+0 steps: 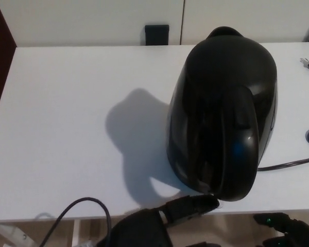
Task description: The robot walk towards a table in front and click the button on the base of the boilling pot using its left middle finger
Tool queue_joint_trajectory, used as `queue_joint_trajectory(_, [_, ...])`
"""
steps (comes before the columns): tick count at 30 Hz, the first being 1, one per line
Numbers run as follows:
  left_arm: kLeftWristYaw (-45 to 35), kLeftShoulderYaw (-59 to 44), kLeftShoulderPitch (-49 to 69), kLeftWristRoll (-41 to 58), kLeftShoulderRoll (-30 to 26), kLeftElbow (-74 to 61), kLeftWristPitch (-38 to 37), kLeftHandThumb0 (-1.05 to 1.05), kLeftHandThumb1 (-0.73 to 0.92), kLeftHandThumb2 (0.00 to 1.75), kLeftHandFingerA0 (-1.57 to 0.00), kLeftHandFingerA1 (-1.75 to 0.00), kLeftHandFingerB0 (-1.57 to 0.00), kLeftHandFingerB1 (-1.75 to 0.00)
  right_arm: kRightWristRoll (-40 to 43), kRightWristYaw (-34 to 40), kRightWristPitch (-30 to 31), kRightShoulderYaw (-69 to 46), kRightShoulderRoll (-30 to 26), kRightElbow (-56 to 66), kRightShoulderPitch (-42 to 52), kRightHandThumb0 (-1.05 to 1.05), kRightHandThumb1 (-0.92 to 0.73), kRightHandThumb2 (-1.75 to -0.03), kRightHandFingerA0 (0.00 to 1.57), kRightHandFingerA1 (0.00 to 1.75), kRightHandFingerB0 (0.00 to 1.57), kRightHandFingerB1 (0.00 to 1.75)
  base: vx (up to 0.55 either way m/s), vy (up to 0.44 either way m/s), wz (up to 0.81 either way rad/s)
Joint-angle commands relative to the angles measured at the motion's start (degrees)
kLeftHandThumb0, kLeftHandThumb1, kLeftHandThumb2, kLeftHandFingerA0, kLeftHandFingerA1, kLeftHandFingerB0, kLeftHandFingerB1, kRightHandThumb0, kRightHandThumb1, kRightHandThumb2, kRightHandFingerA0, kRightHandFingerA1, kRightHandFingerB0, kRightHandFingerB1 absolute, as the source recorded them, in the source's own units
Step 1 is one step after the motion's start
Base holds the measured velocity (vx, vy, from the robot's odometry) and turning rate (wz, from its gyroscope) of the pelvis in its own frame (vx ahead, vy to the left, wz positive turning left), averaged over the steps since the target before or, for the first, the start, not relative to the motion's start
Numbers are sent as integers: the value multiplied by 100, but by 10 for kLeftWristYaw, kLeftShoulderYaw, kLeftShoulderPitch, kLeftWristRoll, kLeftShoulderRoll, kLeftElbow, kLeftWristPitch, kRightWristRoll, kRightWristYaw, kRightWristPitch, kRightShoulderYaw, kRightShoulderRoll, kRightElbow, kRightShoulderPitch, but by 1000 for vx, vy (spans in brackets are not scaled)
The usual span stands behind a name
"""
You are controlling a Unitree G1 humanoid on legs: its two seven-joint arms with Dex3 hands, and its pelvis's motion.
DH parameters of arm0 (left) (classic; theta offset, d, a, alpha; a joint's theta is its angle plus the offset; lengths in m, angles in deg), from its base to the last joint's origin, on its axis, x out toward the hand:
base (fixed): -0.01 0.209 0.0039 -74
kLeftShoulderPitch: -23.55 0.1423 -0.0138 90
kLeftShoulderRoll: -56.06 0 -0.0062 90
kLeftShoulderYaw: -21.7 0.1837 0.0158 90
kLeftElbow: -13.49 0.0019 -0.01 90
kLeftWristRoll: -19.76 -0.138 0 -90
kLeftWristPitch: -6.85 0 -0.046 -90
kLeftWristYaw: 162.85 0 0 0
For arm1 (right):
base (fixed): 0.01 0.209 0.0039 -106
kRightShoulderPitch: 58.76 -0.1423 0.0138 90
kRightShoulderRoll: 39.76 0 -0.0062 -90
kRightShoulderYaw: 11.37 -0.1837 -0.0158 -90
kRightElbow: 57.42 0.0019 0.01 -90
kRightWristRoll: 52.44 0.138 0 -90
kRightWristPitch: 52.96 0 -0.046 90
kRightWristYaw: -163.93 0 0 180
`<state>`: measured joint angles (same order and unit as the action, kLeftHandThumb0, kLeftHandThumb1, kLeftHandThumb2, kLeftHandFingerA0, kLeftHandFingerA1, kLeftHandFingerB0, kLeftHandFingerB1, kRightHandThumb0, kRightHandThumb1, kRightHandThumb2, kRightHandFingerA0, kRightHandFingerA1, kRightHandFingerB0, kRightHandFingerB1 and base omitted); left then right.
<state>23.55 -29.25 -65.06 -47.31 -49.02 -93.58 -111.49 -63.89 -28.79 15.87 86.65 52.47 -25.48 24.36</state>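
The left hand [159,224], 1 finger [195,205] outstretched and gripping nothing, is reaching the kettle [221,116] base at lower centre; the button itself is hidden. Next, I judge, a short downward press; the right hand [288,232], lower right, I cannot tell.

A glossy black boiling pot [221,113] stands upright on the white table's right half, handle facing the near edge.

Glossy black kettle [221,118]; plain white table [67,113]; black power cord [293,162]; black left hand [159,224]; black right hand [288,231].

Button under the kettle [221,118] base hidden; both hands, left hand [154,226] and right hand [288,231], cut off at the near edge.
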Motion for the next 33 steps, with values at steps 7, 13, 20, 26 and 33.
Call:
queue_joint_trajectory(7, [1,-50,123,68,-63,3,-22,-27,65,110,0,-47,0,-48,-4,22,38,-2,-4,10,9,-38,-66,-59,46,46,24,36,0,0,0])
queue_joint_trajectory(13, [36,-83,155,139,-57,147,-46,-46,66,62,-24,-30,-12,-26,-11,36,59,3,-1,8,12,-40,-65,-59,47,43,27,36,0,0,0])
queue_joint_trajectory(20, [89,-106,119,161,-33,350,-73,-57,53,78,-22,-41,-7,-36,-15,44,65,7,1,-2,5,-40,-66,-59,47,43,28,35,0,0,0])
queue_joint_trajectory(26, [101,-117,98,173,-8,453,-57,-57,53,79,-22,-41,-7,-36,-15,47,57,10,6,-11,9,-39,-65,-59,47,43,27,36,0,0,0])
queue_joint_trajectory(33, [96,-146,65,232,25,602,-72,-60,53,78,-28,-43,-12,-38,-14,54,55,9,10,-1,21,-40,-65,-59,47,45,27,36,0,0,0])
